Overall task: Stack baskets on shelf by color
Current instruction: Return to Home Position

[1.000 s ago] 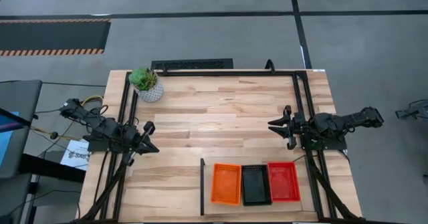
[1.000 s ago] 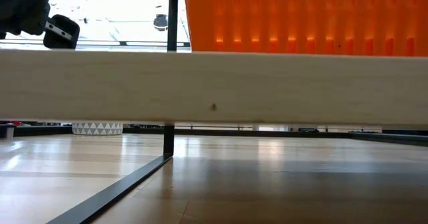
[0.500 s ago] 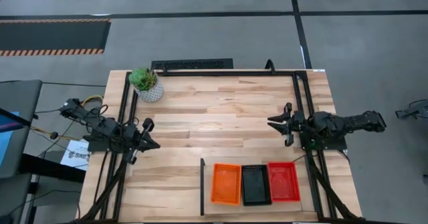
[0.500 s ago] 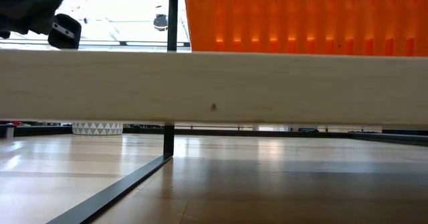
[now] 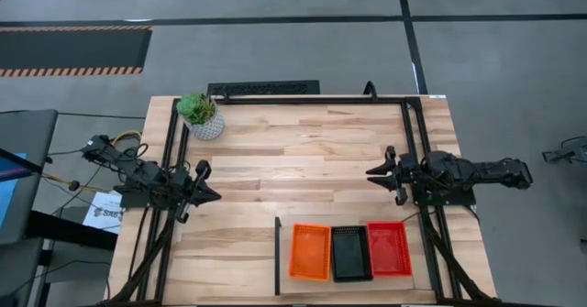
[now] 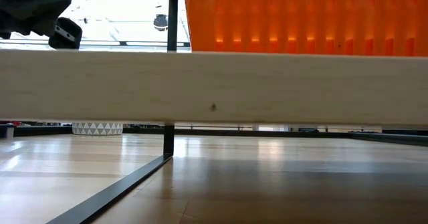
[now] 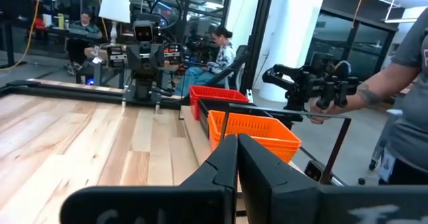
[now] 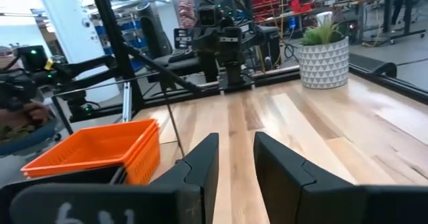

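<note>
Little writing can be read. A white sheet (image 5: 103, 213) with dark print lies beside the table's (image 5: 303, 160) left edge in the high view, but its print is too small to make out. White lettering at the bottom edge of each wrist view is cut off and unreadable.

The left gripper (image 5: 207, 194) sits at the middle left of the high view, over the table's left margin. Its arm is folded low and points toward the centre, and the left wrist view shows the fingers (image 7: 224, 160) pressed together, holding nothing. The right gripper (image 5: 379, 173) mirrors it at the middle right, its arm stretched out past the table's right side. Its fingers (image 8: 204, 158) stand apart with a clear gap and hold nothing.

The shelf (image 5: 353, 287) lies at the bottom centre-right of the high view. On it sit three piles of baskets in a row, touching side by side: orange (image 5: 310, 251) on the left, black (image 5: 350, 252) in the middle, red (image 5: 389, 248) on the right. Both grippers are well apart from them.

A potted plant (image 5: 202, 115) stands at the table's upper left corner.
</note>
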{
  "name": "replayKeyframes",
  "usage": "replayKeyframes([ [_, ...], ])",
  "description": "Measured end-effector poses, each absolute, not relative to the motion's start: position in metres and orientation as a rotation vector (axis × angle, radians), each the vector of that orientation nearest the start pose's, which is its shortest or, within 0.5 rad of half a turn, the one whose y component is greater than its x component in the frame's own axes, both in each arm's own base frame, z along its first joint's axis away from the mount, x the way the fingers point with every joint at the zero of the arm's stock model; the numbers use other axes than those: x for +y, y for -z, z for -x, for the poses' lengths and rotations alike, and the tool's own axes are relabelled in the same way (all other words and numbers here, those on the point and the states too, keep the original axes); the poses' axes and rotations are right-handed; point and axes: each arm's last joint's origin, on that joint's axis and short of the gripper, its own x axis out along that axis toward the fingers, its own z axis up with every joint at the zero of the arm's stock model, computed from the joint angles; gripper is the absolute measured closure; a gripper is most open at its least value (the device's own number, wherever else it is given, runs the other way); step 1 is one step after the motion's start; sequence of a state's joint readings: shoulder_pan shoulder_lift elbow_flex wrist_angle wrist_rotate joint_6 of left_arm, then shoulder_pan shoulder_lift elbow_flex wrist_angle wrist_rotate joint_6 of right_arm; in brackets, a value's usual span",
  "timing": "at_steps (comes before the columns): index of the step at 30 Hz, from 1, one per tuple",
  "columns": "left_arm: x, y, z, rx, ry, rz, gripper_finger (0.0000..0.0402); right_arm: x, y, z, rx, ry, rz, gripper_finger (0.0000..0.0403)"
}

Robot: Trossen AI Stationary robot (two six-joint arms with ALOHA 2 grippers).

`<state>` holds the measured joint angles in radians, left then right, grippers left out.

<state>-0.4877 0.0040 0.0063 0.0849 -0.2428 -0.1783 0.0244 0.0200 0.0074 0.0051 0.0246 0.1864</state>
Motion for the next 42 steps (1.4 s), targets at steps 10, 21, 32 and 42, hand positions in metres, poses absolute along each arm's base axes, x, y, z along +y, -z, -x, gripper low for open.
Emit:
replayKeyframes([
  [10, -0.0388, -0.1738, -0.0884, -0.063, 0.247, 0.210, 0.0401, 0.0009, -0.1651, -0.0985, 0.005, 0.009, -0.184, 0.0285],
  [21, -0.0392, -0.1723, -0.0884, -0.053, 0.253, 0.164, 0.0401, 0.0009, -0.1652, -0.0985, 0.004, 0.008, -0.184, 0.0285],
  [32, -0.0462, -0.1684, -0.0859, -0.058, 0.504, -0.092, 0.0401, 0.0009, -0.1654, -0.0985, 0.004, 0.008, -0.184, 0.0285],
  [42, -0.0456, -0.1681, -0.0867, -0.036, 0.474, -0.031, 0.0401, 0.0009, -0.1653, -0.0985, 0.004, 0.008, -0.184, 0.0285],
])
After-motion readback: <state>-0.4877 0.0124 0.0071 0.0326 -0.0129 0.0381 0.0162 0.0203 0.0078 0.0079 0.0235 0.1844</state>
